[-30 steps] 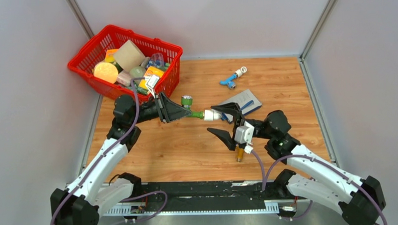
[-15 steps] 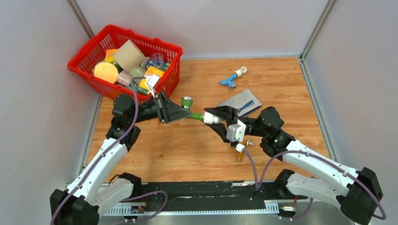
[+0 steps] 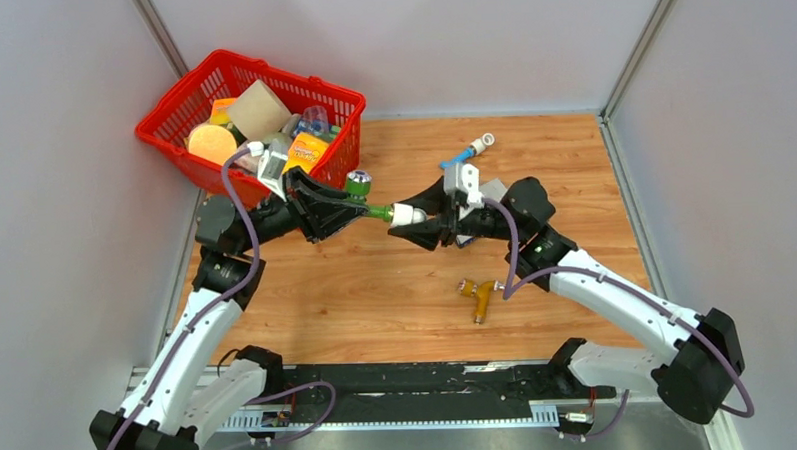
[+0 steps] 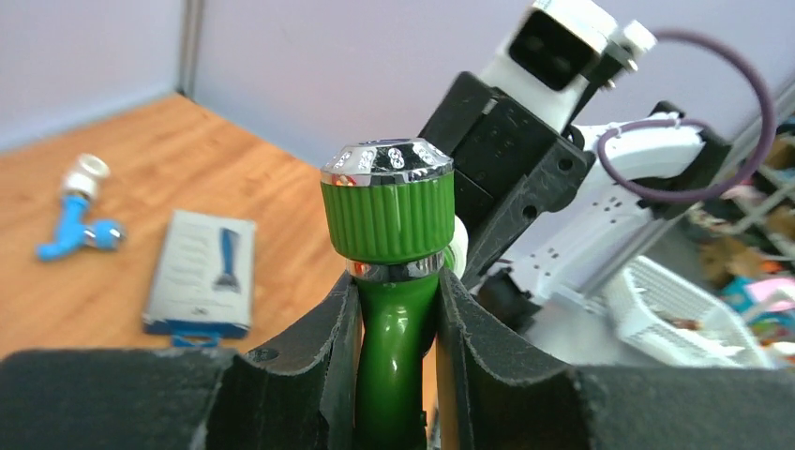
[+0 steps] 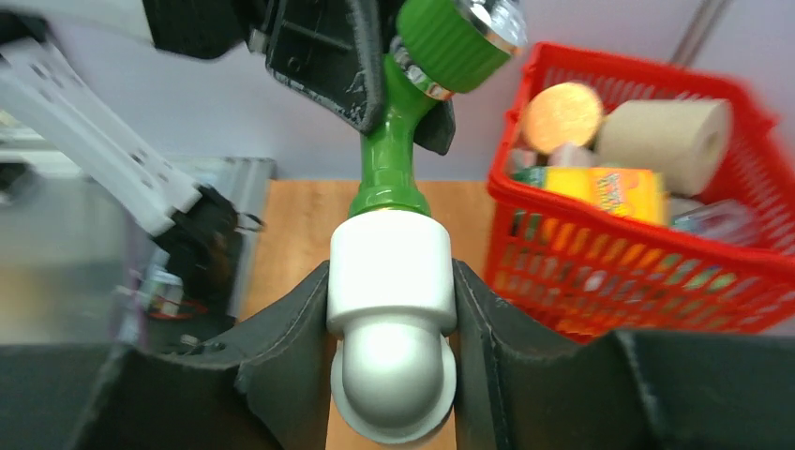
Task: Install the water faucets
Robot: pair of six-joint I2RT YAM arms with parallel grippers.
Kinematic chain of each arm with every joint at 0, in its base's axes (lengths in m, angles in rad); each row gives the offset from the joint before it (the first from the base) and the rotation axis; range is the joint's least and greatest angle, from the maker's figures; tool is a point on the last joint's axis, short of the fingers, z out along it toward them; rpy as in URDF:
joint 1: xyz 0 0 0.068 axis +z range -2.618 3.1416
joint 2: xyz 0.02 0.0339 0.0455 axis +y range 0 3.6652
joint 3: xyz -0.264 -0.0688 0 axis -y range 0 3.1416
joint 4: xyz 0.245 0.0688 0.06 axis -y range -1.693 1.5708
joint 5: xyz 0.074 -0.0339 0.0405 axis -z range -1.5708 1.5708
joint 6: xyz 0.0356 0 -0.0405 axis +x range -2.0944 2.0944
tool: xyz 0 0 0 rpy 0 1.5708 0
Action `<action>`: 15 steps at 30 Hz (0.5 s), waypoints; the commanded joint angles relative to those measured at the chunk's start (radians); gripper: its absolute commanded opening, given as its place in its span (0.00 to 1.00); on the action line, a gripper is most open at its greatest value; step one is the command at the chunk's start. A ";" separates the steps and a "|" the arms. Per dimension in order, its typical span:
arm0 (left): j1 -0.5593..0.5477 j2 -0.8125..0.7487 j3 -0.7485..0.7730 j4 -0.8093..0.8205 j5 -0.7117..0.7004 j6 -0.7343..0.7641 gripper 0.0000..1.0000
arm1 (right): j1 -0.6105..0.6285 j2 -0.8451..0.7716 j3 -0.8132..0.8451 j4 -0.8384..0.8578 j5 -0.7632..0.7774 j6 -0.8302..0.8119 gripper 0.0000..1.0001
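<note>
My left gripper [image 3: 357,208] [image 4: 394,292] is shut on the neck of the green water faucet [image 3: 377,212] [image 4: 392,328], held above the table with its ribbed knob [image 4: 387,211] up. A white elbow fitting [image 3: 404,216] [image 5: 391,309] sits on the faucet's [image 5: 392,159] far end. My right gripper [image 3: 411,225] [image 5: 390,281] is shut on this elbow, both fingers against its sides. The orange-yellow faucet [image 3: 476,293] lies on the table near the front. The blue faucet [image 3: 460,159] [image 4: 73,223], with a white end, lies at the back, partly behind my right wrist.
A red basket [image 3: 325,95] [image 5: 656,258] full of goods stands at the back left, close behind my left gripper. A flat grey packet [image 4: 202,281] lies on the wood under my right arm. Grey walls close in the left, right and back.
The right gripper came in from open and closed on the white elbow. Both grippers, joined by the faucet, rose and shifted toward the back left. The orange-yellow faucet now lies uncovered.
</note>
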 commanded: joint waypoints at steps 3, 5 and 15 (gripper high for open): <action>-0.045 -0.062 0.017 0.038 -0.002 0.453 0.00 | -0.101 0.152 0.111 0.053 0.085 0.816 0.00; -0.047 -0.058 0.042 -0.013 0.008 0.553 0.00 | -0.149 0.210 0.083 0.137 0.033 1.087 0.00; -0.045 -0.037 0.054 -0.045 0.077 0.583 0.00 | -0.180 0.419 -0.044 0.529 -0.083 1.627 0.19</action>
